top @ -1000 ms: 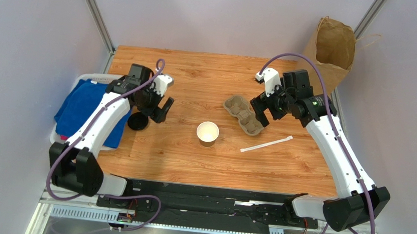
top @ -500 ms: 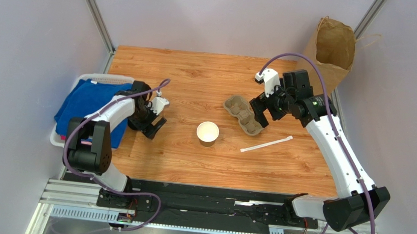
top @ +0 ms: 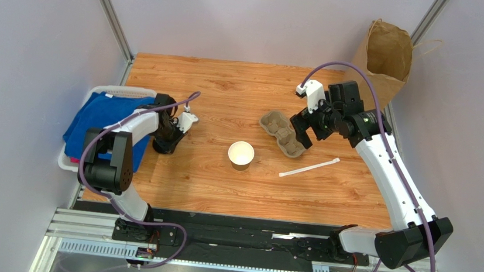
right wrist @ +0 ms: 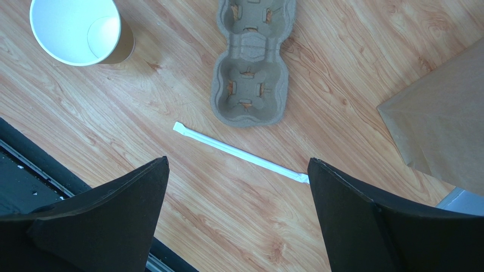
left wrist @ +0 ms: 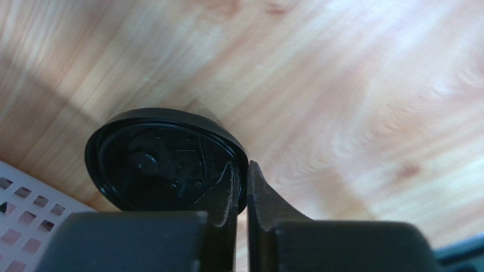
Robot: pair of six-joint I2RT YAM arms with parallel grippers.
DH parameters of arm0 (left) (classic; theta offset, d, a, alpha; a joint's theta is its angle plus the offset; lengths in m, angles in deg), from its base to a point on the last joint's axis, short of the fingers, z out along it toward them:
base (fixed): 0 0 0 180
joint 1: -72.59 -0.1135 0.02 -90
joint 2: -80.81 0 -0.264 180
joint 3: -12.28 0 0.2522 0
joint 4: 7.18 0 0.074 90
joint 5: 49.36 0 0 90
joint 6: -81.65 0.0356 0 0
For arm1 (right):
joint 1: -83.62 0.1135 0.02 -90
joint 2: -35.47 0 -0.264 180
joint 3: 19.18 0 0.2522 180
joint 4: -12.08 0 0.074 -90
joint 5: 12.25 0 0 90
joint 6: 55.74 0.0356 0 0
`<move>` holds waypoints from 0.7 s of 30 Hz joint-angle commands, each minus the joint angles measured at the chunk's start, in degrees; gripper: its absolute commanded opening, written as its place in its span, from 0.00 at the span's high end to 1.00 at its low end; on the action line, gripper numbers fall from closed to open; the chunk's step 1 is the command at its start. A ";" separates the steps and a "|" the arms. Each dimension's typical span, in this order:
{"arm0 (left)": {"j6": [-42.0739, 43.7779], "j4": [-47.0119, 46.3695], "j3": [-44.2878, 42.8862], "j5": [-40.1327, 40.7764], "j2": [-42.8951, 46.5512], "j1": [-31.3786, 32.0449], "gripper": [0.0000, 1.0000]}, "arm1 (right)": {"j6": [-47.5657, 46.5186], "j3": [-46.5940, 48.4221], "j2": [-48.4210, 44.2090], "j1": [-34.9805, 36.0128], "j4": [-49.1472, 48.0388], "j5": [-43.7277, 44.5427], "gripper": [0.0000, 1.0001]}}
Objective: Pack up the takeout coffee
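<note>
The cup (top: 241, 154) stands upright and open near the middle of the surface (top: 229, 89), a little toward the near edge. It is white inside and nothing touches it. Its black lid (left wrist: 153, 164) lies well apart from it, by the left edge, just beside a white basket (left wrist: 23, 198). Your left jaws are nearly closed on the lid's rim, one side inside the rim and one outside. Your right jaws stand wide open and hold nothing, hanging above the tray (right wrist: 248, 116) and the straw (right wrist: 238, 152) on the right half. The bag (top: 387, 53) stands at the far right corner.

Expect the lid to be light, thin, smooth plastic with some spring. A pinch on the rim may let it swing or slip, so carry it level. The paper cup looks light and easy to crush or tip. Take it around the side wall, below the rolled rim, with a gentle squeeze.
</note>
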 commanded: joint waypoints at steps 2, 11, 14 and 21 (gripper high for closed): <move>-0.95 12.66 -6.73 -13.49 8.41 0.63 0.99 | -0.60 4.24 -1.31 -0.16 -0.87 -2.65 0.00; -8.11 22.51 -24.94 -70.31 21.87 1.24 1.00 | 4.56 2.58 -8.24 0.01 -12.01 -18.01 0.00; -32.20 0.28 -23.02 -78.37 25.39 1.94 1.00 | 8.88 1.70 -10.96 0.01 -20.71 -21.89 0.00; -69.04 -47.98 -11.50 -72.78 32.95 5.28 1.00 | 32.47 3.46 -10.54 1.68 -35.29 -28.93 0.12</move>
